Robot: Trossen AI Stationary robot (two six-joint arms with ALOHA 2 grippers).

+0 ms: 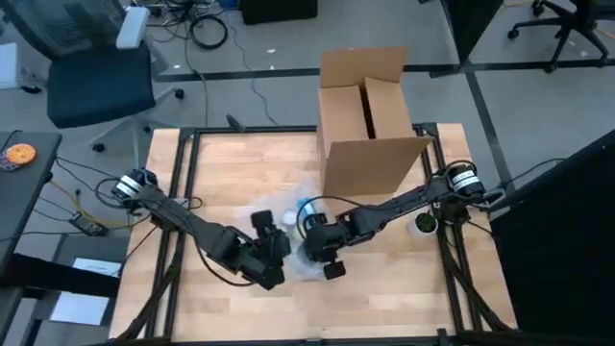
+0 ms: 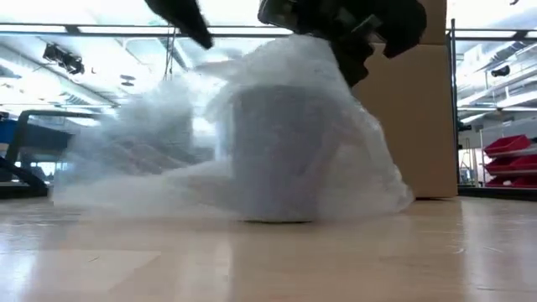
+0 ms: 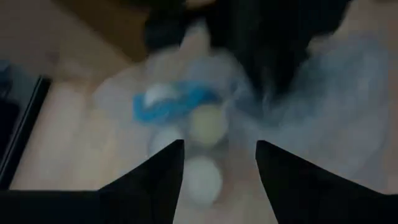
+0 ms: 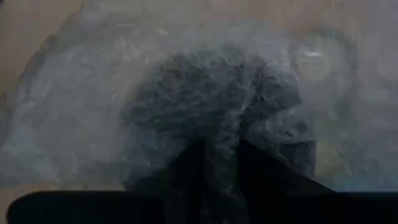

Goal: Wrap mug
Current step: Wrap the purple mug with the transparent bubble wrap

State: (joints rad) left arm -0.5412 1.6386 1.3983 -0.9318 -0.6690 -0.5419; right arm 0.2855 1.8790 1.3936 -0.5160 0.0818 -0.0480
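Observation:
A grey mug [image 2: 273,155] stands upright on the wooden table under a sheet of clear bubble wrap [image 2: 159,143] that drapes over it and spreads onto the table. In the right wrist view the mug [image 4: 211,106] shows dark through the wrap. My right gripper [image 4: 222,163] is above the mug, shut on the wrap; in the high view this gripper [image 1: 322,245] is at the table's middle. My left gripper [image 1: 269,252] hovers open just to the mug's left, and in the left wrist view its fingers [image 3: 217,171] stand apart with nothing between them. My right gripper pinches a bunched fold of the bubble wrap [image 4: 221,134] between its two fingers, over the top of the mug. The fingers [image 2: 357,59] come from above, slanting down. The wrap is drawn up over the mug, its loose ends lying on the table.
A tall open cardboard box [image 1: 370,125] stands just behind the work spot. A blue and white thing [image 1: 306,207] lies by the wrap's far side, and a small white thing [image 1: 423,224] sits near the right arm. Free tabletop shows at the near and left sides.

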